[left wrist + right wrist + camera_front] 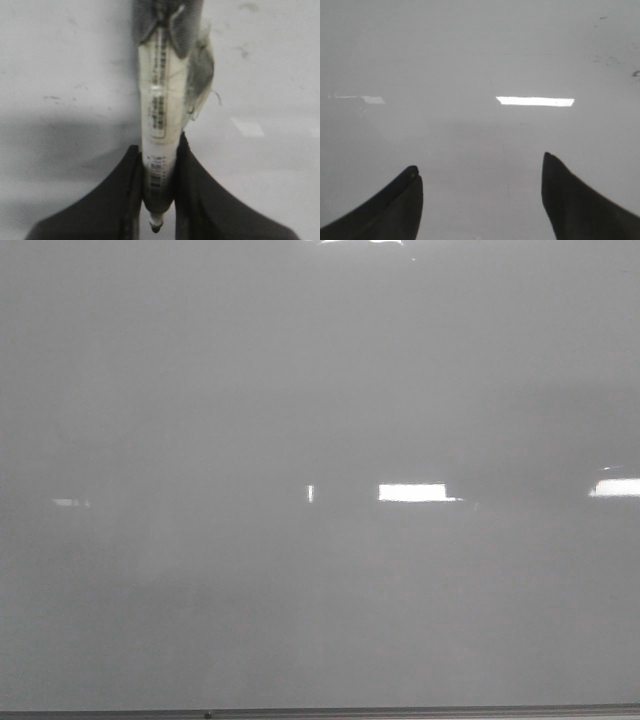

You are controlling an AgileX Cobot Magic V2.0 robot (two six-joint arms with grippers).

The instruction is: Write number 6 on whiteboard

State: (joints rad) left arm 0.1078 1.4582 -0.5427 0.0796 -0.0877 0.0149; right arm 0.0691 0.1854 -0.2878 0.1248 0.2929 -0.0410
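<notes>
Whiteboard bare, frame edge below

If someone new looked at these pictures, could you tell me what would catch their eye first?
First, the cream-barrelled marker pen with a printed label, clamped upright between the black fingers of the left gripper in the left wrist view. Next, the large glossy grey-white whiteboard filling the front view, with a bright rectangular light reflection right of its centre and no pen line that I can make out. The right gripper hangs open and holds nothing.

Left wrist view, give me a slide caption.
Left gripper clamps a marker over the scuffed whiteboard, no 6 visible yet.
</notes>
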